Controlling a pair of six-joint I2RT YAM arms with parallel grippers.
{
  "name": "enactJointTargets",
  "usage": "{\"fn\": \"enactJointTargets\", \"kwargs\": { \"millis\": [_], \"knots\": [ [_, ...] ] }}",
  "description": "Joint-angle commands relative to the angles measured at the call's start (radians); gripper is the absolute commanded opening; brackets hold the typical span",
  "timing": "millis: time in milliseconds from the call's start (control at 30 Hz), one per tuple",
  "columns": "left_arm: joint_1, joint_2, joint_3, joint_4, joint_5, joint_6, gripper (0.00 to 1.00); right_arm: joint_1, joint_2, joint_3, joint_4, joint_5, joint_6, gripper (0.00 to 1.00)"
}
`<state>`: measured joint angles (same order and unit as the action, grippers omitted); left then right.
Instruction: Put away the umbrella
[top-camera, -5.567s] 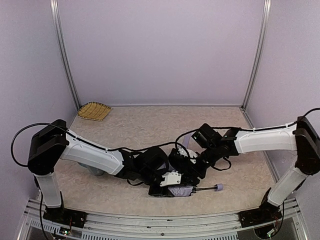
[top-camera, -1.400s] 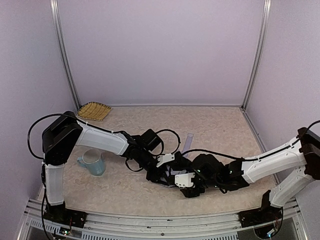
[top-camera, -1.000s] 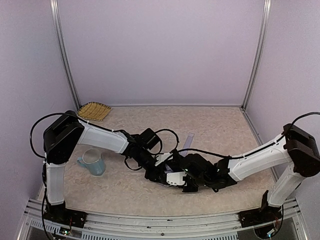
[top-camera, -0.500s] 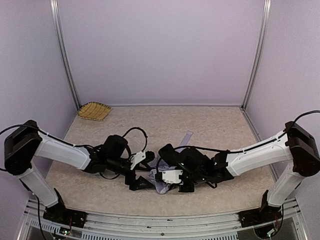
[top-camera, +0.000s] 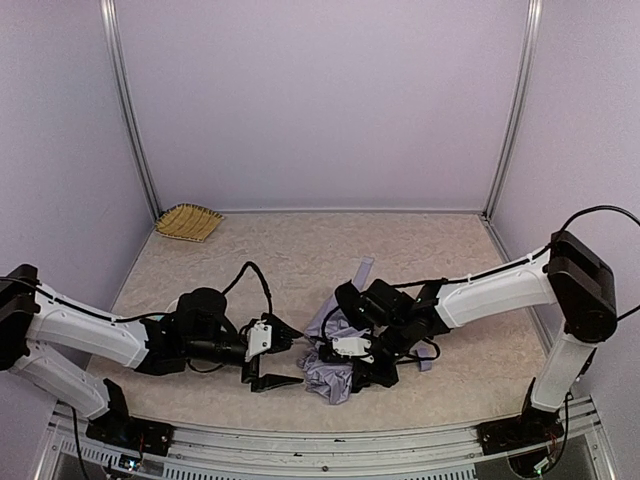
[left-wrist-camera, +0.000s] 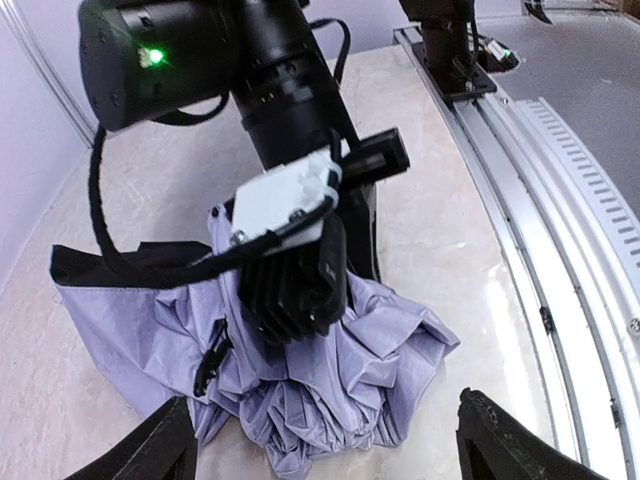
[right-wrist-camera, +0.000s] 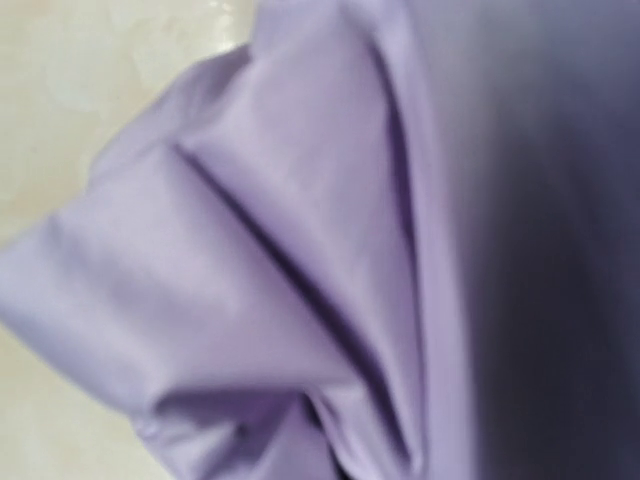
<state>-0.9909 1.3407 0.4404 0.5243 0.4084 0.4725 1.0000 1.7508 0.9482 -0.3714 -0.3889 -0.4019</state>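
Note:
The umbrella (top-camera: 328, 380) lies as a crumpled heap of pale lavender fabric near the table's front middle; its shaft is mostly hidden, and its handle shows to the right of my right gripper. My right gripper (top-camera: 350, 362) comes down onto the heap from the right and is shut, with the fabric bunched under its tips. In the left wrist view the right gripper (left-wrist-camera: 300, 322) sinks into the umbrella (left-wrist-camera: 385, 350). The right wrist view is filled by umbrella fabric (right-wrist-camera: 250, 250), with no fingers showing. My left gripper (top-camera: 285, 355) is wide open, just left of the heap and apart from it; in its own view the left gripper (left-wrist-camera: 325, 440) frames the fabric's near edge.
A woven straw tray (top-camera: 188, 221) sits at the back left corner. A lavender strip (top-camera: 362, 268) lies behind the heap. The metal front rail (left-wrist-camera: 560, 200) runs close beside the umbrella. Lavender walls close in three sides.
My left arm pulled back to the left and its gripper opened off the umbrella. My right gripper closed into the fabric and moved lower and slightly toward the front rail.

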Motion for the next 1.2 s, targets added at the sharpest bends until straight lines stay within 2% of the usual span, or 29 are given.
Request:
{"fn": "enactJointTargets", "kwargs": {
  "millis": [0,167,267,333,400,467,533,700,833,933,1033,1167],
  "knots": [
    [-0.018,0.086,0.06,-0.082,-0.015,0.099,0.88,-0.033,0.053,0.027,-0.112,-0.101,-0.006,0.0],
    [-0.049,0.199,0.107,-0.037,-0.109,0.171,0.92,-0.039,0.062,0.056,-0.126,-0.118,-0.009,0.0],
    [-0.021,0.234,0.162,-0.032,-0.139,0.118,0.91,-0.04,0.043,0.063,-0.12,-0.112,0.003,0.0],
    [0.048,0.204,0.175,-0.034,-0.006,0.024,0.89,-0.039,0.019,0.055,-0.103,-0.09,0.018,0.0],
    [0.129,0.162,0.14,0.054,0.174,-0.103,0.86,-0.038,-0.01,0.03,-0.059,-0.067,0.028,0.0],
    [0.175,0.142,0.092,0.209,0.233,-0.256,0.84,-0.034,-0.035,0.006,-0.013,-0.044,0.029,0.0],
    [0.189,0.169,0.099,0.273,0.274,-0.349,0.84,-0.03,-0.057,-0.009,0.031,-0.015,0.029,0.0],
    [0.17,0.36,0.328,0.037,0.256,-0.431,0.83,-0.007,-0.076,-0.003,0.057,0.058,0.012,0.0],
    [0.167,0.525,0.492,-0.146,0.307,-0.491,0.76,0.017,-0.088,-0.014,0.09,0.125,0.002,0.0],
    [0.175,0.615,0.569,-0.294,0.25,-0.495,0.65,0.033,-0.114,-0.039,0.134,0.191,0.001,0.02],
    [0.187,0.684,0.633,-0.423,0.246,-0.477,0.62,0.046,-0.145,-0.063,0.181,0.233,-0.008,0.03],
    [0.193,0.707,0.646,-0.42,0.264,-0.491,0.61,0.063,-0.162,-0.079,0.207,0.254,-0.035,0.03]
  ]
}}
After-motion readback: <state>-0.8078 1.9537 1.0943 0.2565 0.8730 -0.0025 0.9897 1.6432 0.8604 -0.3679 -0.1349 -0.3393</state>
